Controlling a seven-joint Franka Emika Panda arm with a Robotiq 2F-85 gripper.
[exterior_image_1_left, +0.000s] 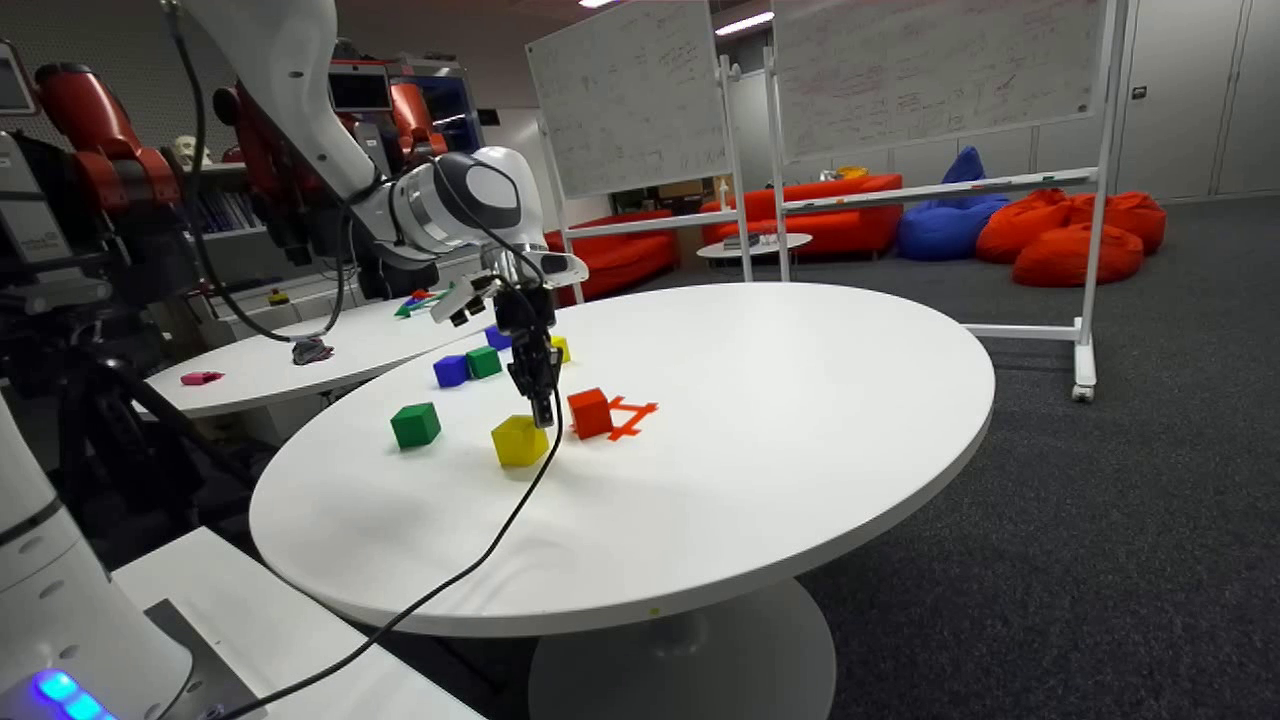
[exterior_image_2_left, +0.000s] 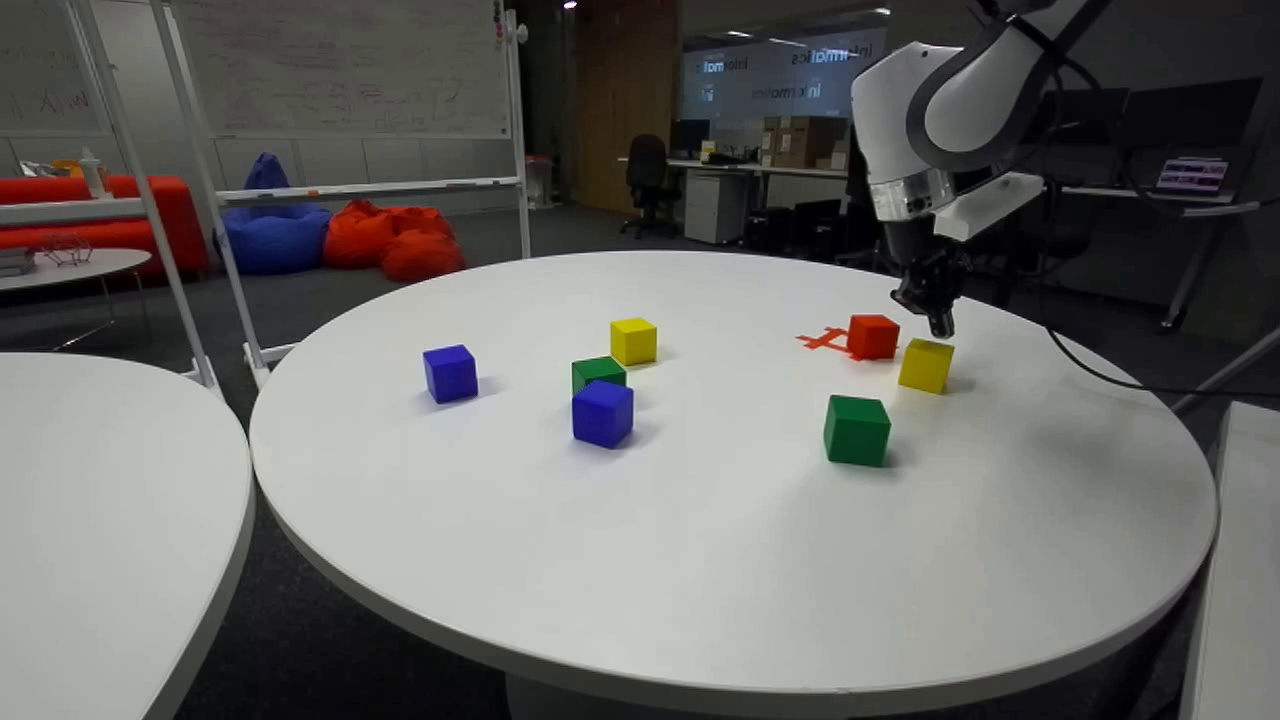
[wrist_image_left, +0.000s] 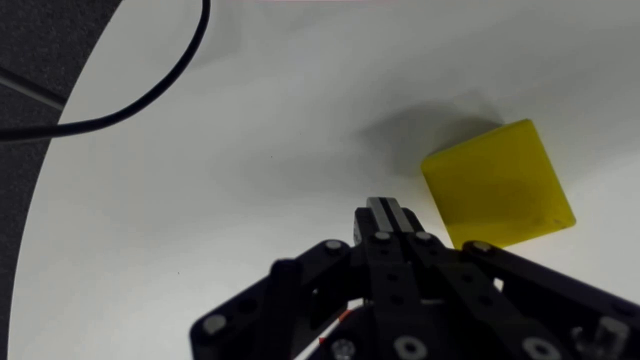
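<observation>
Yellow cube (wrist_image_left: 497, 185) rests on the round white table (exterior_image_2_left: 720, 560), just beside my gripper (wrist_image_left: 390, 202). Wrist view: cube at roughly three o'clock from the grey pads (wrist_image_left: 381, 216), turned askew to them, a strip of table visible between. Tool state: fully closed, pads meeting along a thin dark line, nothing held. Height of the pads above the table: several centimetres. Black cable (wrist_image_left: 173, 75) curves past at ten o'clock from the gripper, same view.

In an exterior view, red cube (exterior_image_1_left: 590, 413) stands at two o'clock from the yellow cube, beside or partly on a red tape marking (exterior_image_1_left: 631, 425). My arm (exterior_image_1_left: 465, 205) comes down from eleven o'clock.

In an exterior view, near green cube (exterior_image_2_left: 857, 430) sits between seven and eight o'clock from the yellow cube. Well apart, toward nine o'clock: far green cube (exterior_image_2_left: 597, 368), with front blue cube (exterior_image_2_left: 603, 414) at its six, partly hiding it; far yellow cube (exterior_image_2_left: 633, 341) at its one; lone blue cube (exterior_image_2_left: 451, 374) at its nine.
</observation>
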